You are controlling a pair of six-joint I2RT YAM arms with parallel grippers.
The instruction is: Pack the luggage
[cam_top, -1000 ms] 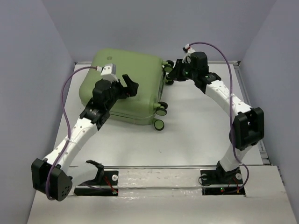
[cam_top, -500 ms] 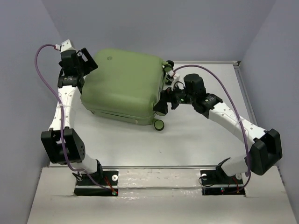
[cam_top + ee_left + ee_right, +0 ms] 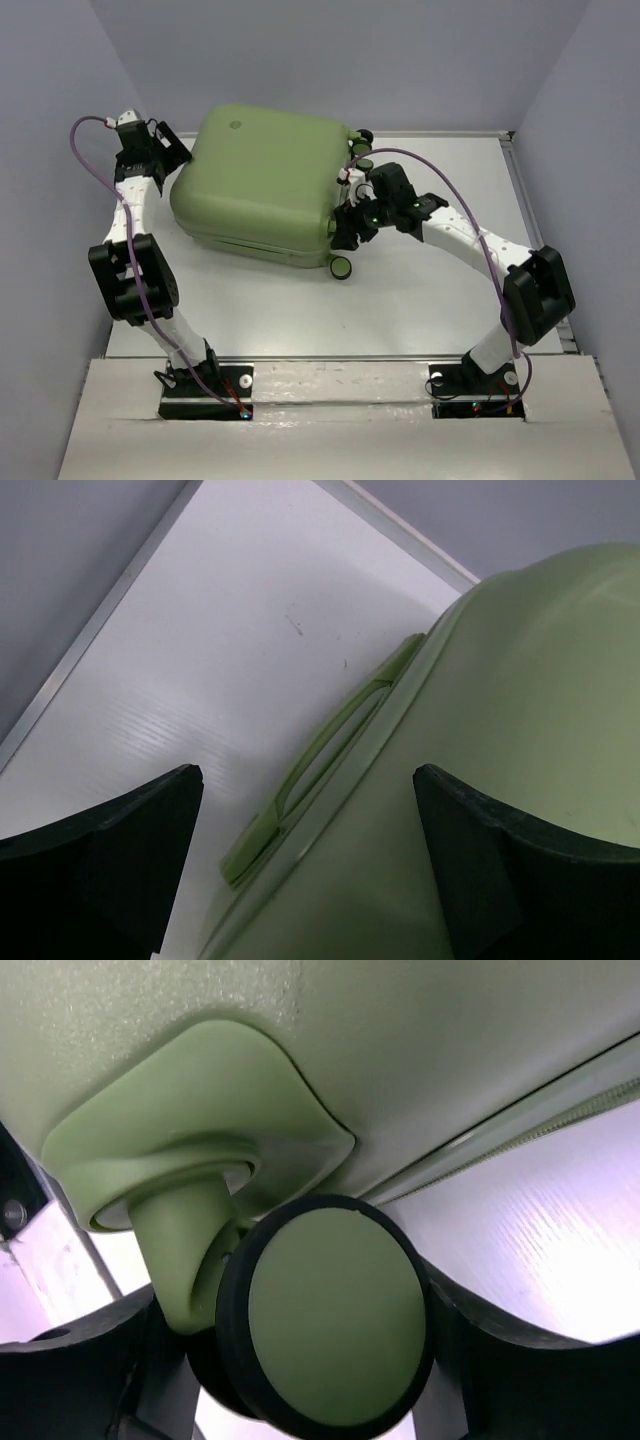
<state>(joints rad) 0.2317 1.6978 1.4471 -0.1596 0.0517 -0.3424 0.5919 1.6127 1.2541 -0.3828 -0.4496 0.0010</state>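
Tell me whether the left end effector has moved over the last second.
Yes. The left end effector has swung from above the luggage lid to its far-left side, close to the left wall, where it is open beside the side handle.

Plain grey-lilac walls [image 3: 60,120] are enclosing a white surface [image 3: 420,290], its metal-railed edges [image 3: 350,357] catching even, soft light.

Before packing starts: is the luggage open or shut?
Shut. The luggage lies flat with both shells together; only the outer green shell shows from above, no lining. The left wrist view shows its side handle beside a closed seam.
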